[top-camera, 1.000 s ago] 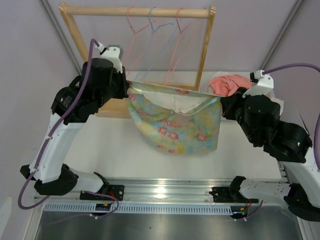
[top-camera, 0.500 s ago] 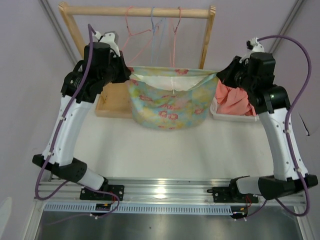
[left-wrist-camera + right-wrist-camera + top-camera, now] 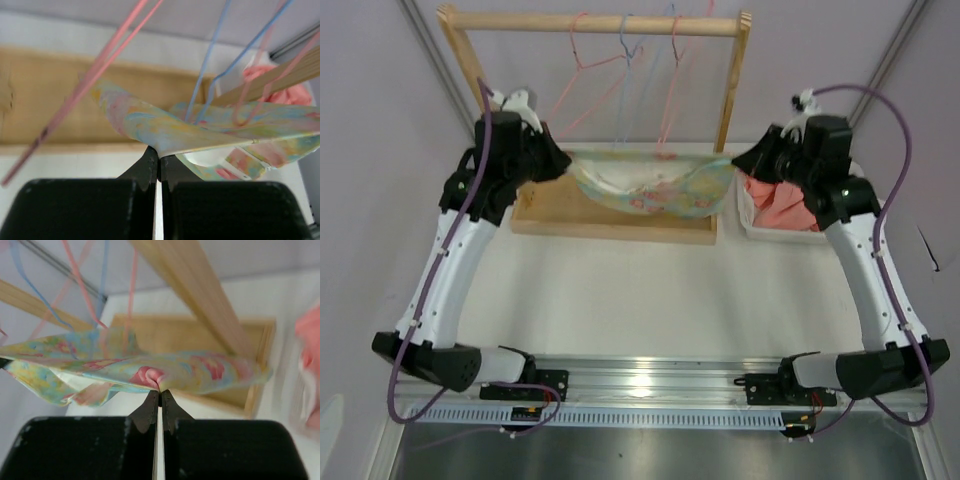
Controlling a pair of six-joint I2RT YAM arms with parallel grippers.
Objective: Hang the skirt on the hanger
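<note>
from the top camera, the skirt (image 3: 650,188) hung as a sagging band between the two arms, right at the lower ends of the wires dangling from the wooden rack (image 3: 590,20). the left gripper (image 3: 563,166) and right gripper (image 3: 738,163) each pinched one end of it, jaws closed on cloth. the hanger (image 3: 669,95) hung near the skirt's middle with the blue hanger (image 3: 623,45) close beside it, so the cloth could catch a blue wire instead, or simply shove the free-swinging wires aside. in the left wrist view, the fingers were clamped on a thin edge of fabric. a pink wire seemed to meet the far hem, though whether it passed inside the skirt could not be told. a sharp pull might slip that small bite. in the right wrist view, the grip was likewise a narrow pinch, and the rack's upright post stood close, a likely snag for the arm.
</note>
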